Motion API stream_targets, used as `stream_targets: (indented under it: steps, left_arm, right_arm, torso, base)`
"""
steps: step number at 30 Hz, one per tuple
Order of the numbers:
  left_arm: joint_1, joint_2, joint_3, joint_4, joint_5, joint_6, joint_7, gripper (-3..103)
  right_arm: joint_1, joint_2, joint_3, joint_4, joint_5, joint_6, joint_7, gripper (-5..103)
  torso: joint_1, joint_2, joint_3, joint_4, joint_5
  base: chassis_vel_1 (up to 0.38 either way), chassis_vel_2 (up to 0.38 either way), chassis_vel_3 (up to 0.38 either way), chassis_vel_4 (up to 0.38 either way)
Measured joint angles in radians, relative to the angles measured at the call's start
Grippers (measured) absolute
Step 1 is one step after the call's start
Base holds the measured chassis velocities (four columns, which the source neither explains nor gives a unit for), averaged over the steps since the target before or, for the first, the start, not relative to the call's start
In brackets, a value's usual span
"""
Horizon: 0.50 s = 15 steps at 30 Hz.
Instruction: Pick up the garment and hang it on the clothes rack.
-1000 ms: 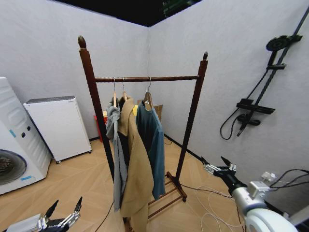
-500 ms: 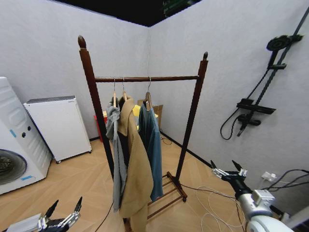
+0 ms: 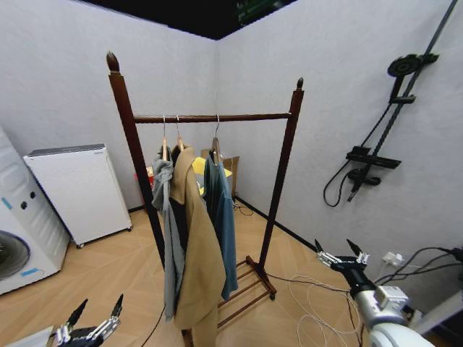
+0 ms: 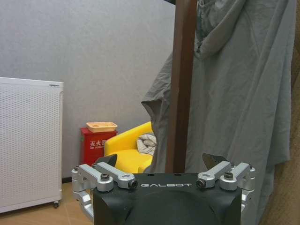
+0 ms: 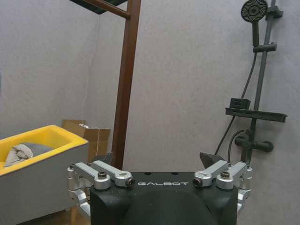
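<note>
Low at the right, the right hand (image 3: 338,252) hangs wide open and empty, well apart from the clothes rack (image 3: 283,155). Lower left, the left hand (image 3: 94,315) is open and empty too. On the rack's bar hangs the garment (image 3: 221,210), beside a tan coat (image 3: 194,253).

Your head camera looks forward from standing height at the whole clothes rack (image 3: 210,117) in the room corner. Your left wrist camera sits low, close to its post beside the grey hooded jacket (image 4: 243,84). Your right wrist camera faces the other post and the shower fixture (image 5: 255,70), which the head view shares.
</note>
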Motion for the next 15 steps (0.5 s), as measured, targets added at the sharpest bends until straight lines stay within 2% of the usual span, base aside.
stream_targets:
  steps: [15]
  left_arm:
    - [0.000,0.000,0.000,0.000,0.000,0.000,0.000,100]
  right_arm:
    - [-0.037,0.017,0.028,0.020,-0.002,0.019,0.000,100]
  torso:
    - [0.000,0.000,0.000,-0.0001,0.0000]
  base:
    - [-0.103,-0.106,-0.105,-0.105]
